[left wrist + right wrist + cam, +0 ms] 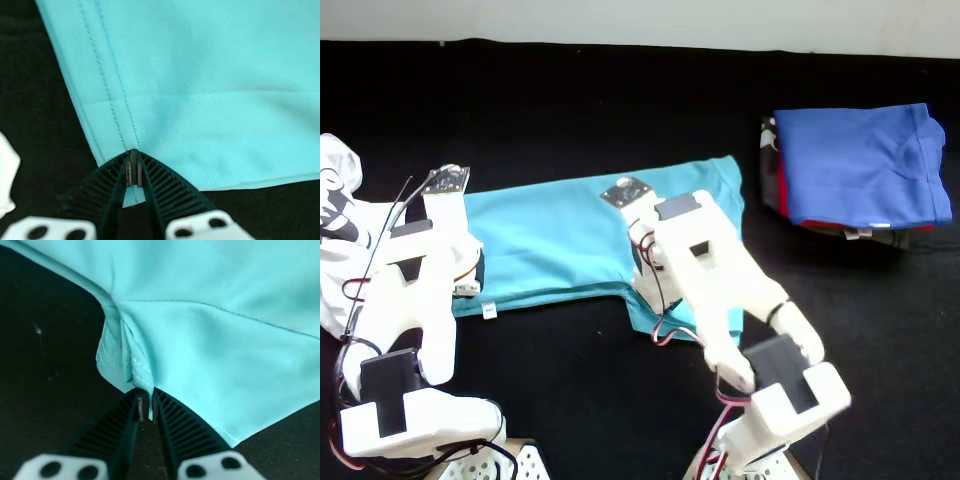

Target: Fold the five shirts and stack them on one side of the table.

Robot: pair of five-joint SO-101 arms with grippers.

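We locate the turquoise shirt spread flat across the middle of the black table, its long side running left to right.

The left gripper is closed on the stitched hem at a corner of this shirt, with a narrow strip of fabric pinched between its ribbed fingers. The right gripper is closed on a bunched, doubled fold at the shirt's edge.

In the high view both arms lie over the shirt and cover the gripped points. The left arm is at its left end and the right arm is over its right part.

At the right side of the table, apart from the turquoise shirt, sits a stack of folded shirts. A blue one is on top, with a red layer and a dark layer showing beneath. We cannot count the layers.

A white shirt lies crumpled at the left edge, cut off by the frame. A pale wall runs behind the table.
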